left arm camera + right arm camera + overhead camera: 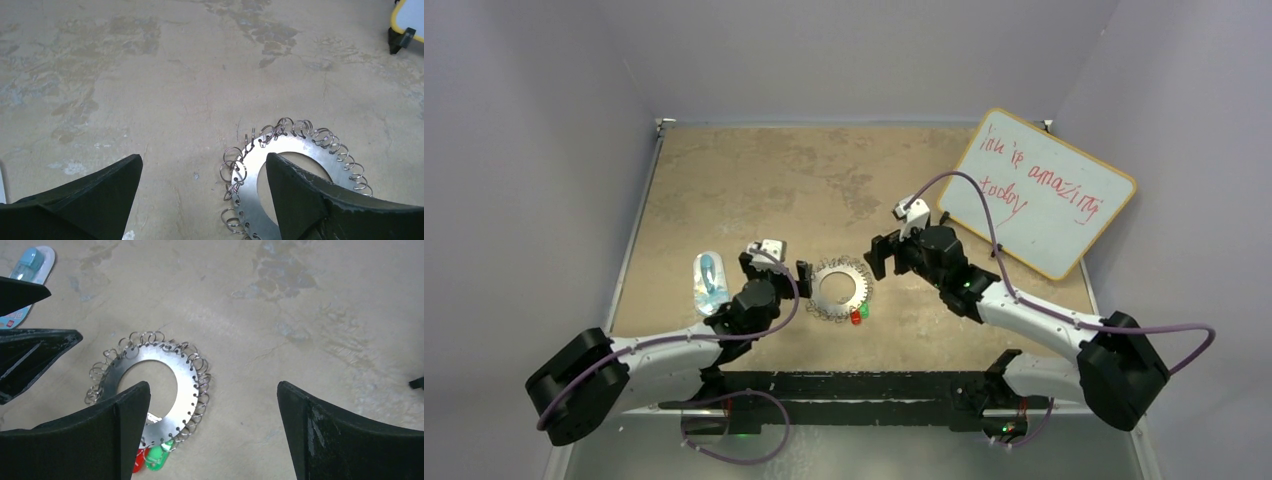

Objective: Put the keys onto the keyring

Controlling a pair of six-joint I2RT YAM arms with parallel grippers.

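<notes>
Keyring (839, 288), flat; red and green keys (158, 458) at its rim, apparently attached. Left gripper (780, 268), right gripper (879, 257): both wide open, empty. Retreat upward, avoiding the wire loops (201, 376).

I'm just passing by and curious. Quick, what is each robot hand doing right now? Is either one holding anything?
Left hand: open, holding nothing.
Right hand: open, holding nothing.

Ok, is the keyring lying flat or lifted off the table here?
Flat. The keyring lies level on the table in every view; the left gripper and right gripper are both open, holding nothing.
</notes>
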